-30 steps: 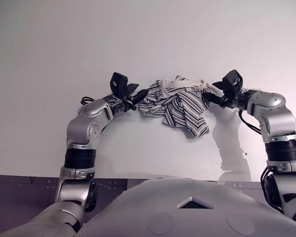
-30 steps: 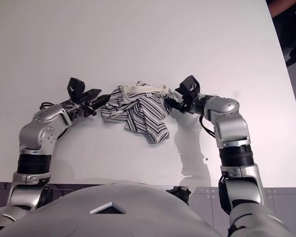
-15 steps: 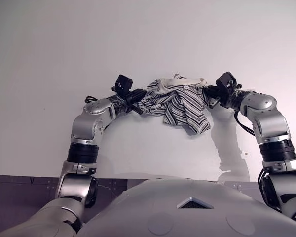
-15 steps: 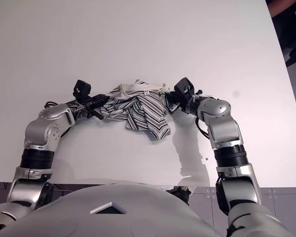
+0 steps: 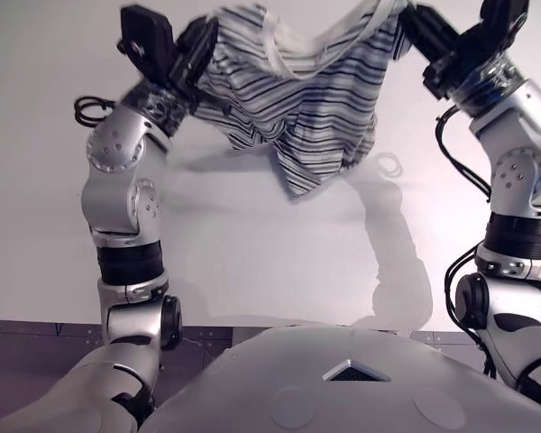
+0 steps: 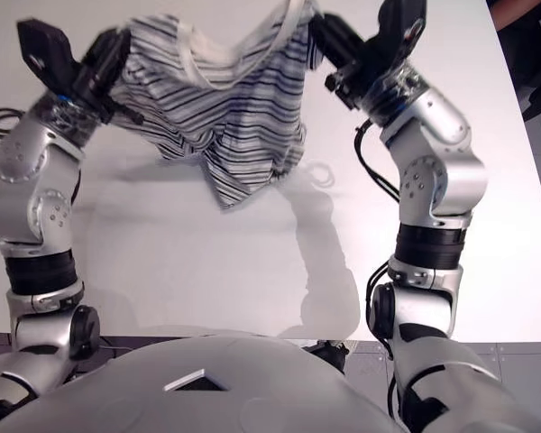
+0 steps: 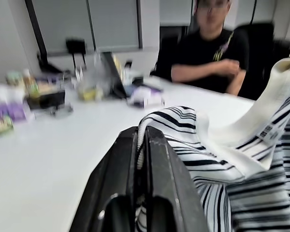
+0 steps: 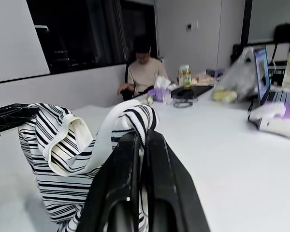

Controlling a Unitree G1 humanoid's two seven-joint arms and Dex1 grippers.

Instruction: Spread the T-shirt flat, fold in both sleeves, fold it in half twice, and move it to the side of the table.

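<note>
The striped T-shirt [image 5: 298, 99] hangs in the air above the white tabletop [image 5: 252, 271], strung between the two raised arms and bunched in loose folds. Its cream collar [image 5: 279, 59] sags in a curve between them, and the lowest point of the cloth droops toward the robot. The left gripper [image 7: 141, 137] has its fingers pressed close together on a fold of striped fabric at one top corner of the shirt. The right gripper [image 8: 141, 140] is likewise clamped tight on the cloth at the opposite top corner, just beside the collar band.
</note>
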